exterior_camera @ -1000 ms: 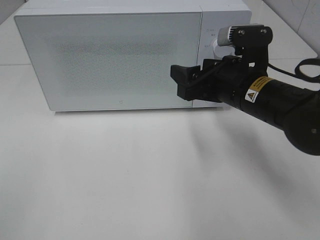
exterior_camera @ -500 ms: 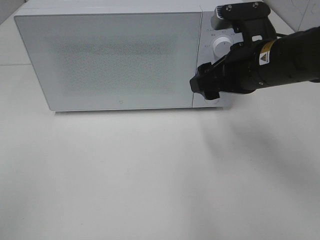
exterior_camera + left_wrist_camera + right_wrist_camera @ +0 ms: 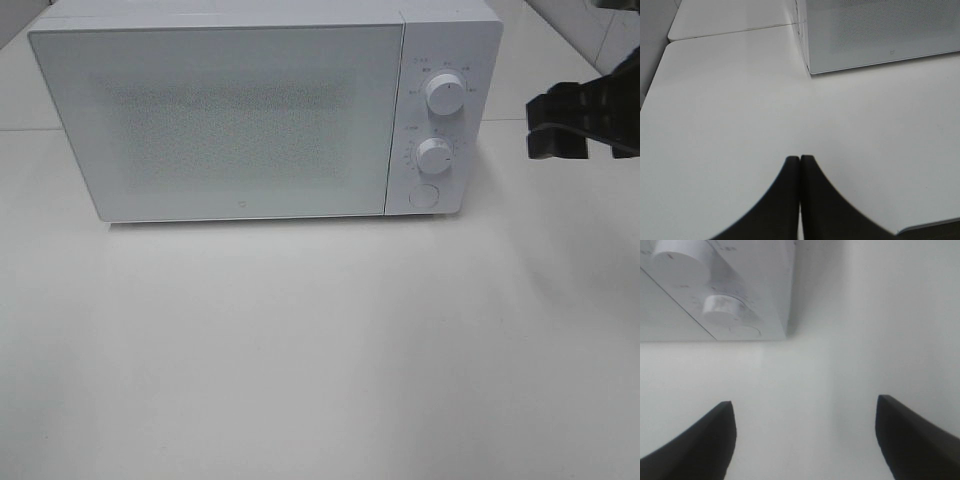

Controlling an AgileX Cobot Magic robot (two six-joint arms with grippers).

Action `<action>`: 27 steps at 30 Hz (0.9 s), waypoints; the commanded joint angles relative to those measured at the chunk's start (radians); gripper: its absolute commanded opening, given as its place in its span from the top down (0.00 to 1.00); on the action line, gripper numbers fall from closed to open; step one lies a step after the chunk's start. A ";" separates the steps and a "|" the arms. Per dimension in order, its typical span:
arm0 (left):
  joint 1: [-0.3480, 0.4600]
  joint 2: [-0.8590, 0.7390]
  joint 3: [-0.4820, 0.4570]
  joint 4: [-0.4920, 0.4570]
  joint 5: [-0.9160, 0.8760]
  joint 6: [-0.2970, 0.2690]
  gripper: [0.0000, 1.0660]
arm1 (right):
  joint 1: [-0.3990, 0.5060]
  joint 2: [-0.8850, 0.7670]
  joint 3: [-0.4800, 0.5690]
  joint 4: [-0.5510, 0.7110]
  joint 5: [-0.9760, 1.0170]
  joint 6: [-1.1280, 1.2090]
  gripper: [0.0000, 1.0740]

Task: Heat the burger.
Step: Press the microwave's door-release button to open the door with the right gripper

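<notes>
The burger is out of view; nothing shows through the frosted, shut door [image 3: 230, 120] of the white microwave [image 3: 450, 30]. My right gripper [image 3: 556, 124] hangs at the right edge of the exterior high view, to the right of the control panel and apart from it. Its fingers [image 3: 715, 440] stand wide apart with only bare table between them, so the right gripper [image 3: 805, 407] is open and empty. My left gripper [image 3: 800, 160] is shut on nothing, out of the exterior high view and well away from the microwave.
The control panel carries an upper knob [image 3: 443, 92], a lower knob [image 3: 434, 155] and a round button [image 3: 425, 197]. The white table [image 3: 300, 350] stretches in front of the microwave. Its left edge [image 3: 655, 85] shows in the left wrist view.
The right arm has pulled away from in front of the control panel to the right edge of the view, uncovering both knobs and the button. The microwave door stays shut.
</notes>
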 commanded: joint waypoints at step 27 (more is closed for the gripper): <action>-0.007 -0.022 0.003 -0.002 -0.014 -0.008 1.00 | 0.000 -0.021 0.002 -0.001 0.002 -0.009 0.42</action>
